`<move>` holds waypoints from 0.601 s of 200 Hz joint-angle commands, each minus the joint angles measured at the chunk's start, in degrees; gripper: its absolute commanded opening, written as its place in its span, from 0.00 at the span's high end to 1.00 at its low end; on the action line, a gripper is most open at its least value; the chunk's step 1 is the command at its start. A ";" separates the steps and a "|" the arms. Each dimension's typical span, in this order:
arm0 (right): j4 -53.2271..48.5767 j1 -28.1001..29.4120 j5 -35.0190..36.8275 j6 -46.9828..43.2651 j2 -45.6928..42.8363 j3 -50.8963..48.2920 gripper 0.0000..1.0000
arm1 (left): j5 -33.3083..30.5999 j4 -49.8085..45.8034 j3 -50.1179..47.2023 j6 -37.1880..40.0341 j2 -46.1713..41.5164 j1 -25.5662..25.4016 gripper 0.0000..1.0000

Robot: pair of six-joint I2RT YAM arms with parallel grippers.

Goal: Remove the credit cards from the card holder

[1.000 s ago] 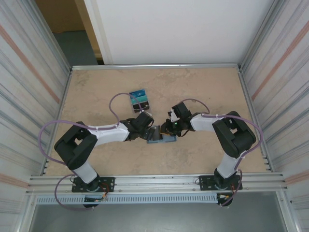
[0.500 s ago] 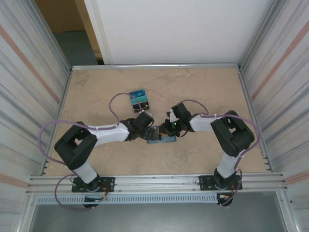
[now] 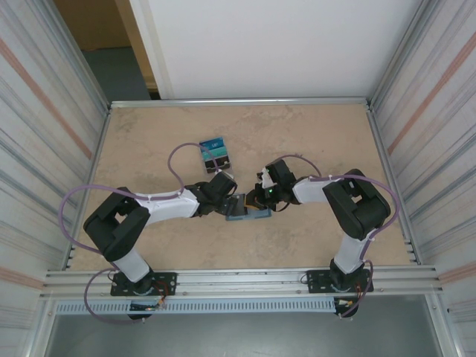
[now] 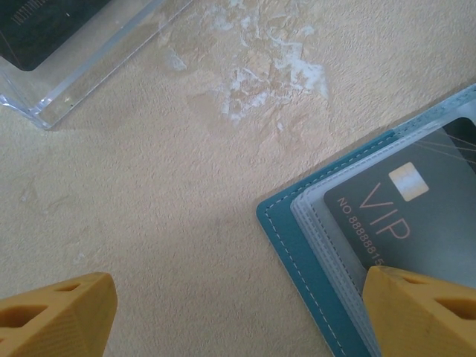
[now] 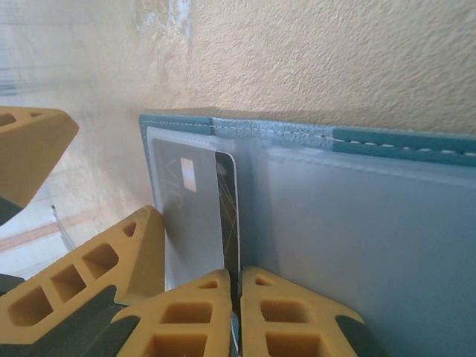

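Looking down from above, we see a beige mottled table (image 3: 320, 141) fenced by ribbed metal walls (image 3: 44, 111), with a white panel (image 3: 260, 44) behind it and a dim opening (image 3: 111, 59) at the far left. The card holder (image 3: 251, 214) lies open near the middle, between the left tool (image 3: 229, 201) and the right tool (image 3: 257, 201). A clear tray of blue, teal and black cards (image 3: 215, 154) sits further back.

From the left wrist, we find the left tool (image 4: 238, 316) spread wide, one fingertip (image 4: 420, 309) over the card holder (image 4: 297, 253), whose clear pocket shows a dark card (image 4: 416, 216). White scuffs (image 4: 260, 67) mark the table, and a clear tray (image 4: 82, 71) has a black card (image 4: 44, 22) in it.

From the right wrist, the right tool (image 5: 238, 297) is clenched on the edge of the dark card (image 5: 227, 216), which sits partly in a pocket of the card holder (image 5: 372, 245).
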 commanded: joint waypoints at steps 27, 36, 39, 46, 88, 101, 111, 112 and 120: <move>-3.69 -1.85 1.61 -1.13 -2.29 -2.05 0.97 | -0.65 -3.36 -0.22 -0.26 0.86 -0.39 0.13; -4.26 -2.19 1.70 -1.39 -2.59 -2.06 0.97 | -0.69 -3.45 -0.16 -0.12 0.92 -0.35 0.13; -4.32 -2.29 1.71 -1.49 -2.67 -2.12 0.97 | -0.79 -3.46 -0.15 -0.12 0.94 -0.35 0.13; -4.57 -2.51 1.72 -1.63 -2.86 -2.21 0.97 | -0.80 -3.49 -0.12 -0.12 1.03 -0.37 0.13; -4.94 -3.66 1.56 -1.88 -3.33 -2.56 0.93 | -0.98 -3.35 -0.06 0.05 1.46 -0.31 0.13; -4.66 -3.83 1.15 -1.87 -3.23 -2.55 0.90 | -0.93 -3.38 -0.06 -0.02 1.65 -0.30 0.13; -4.23 -3.84 0.69 -1.75 -3.02 -2.48 0.89 | -0.85 -3.39 -0.02 -0.03 1.70 -0.36 0.13; -4.21 -3.84 0.60 -1.75 -2.95 -2.48 0.89 | -0.87 -3.40 -0.04 -0.03 1.72 -0.33 0.13; -3.98 -3.84 0.34 -1.67 -2.71 -2.45 0.89 | -0.83 -3.38 0.09 0.04 1.67 -0.30 0.13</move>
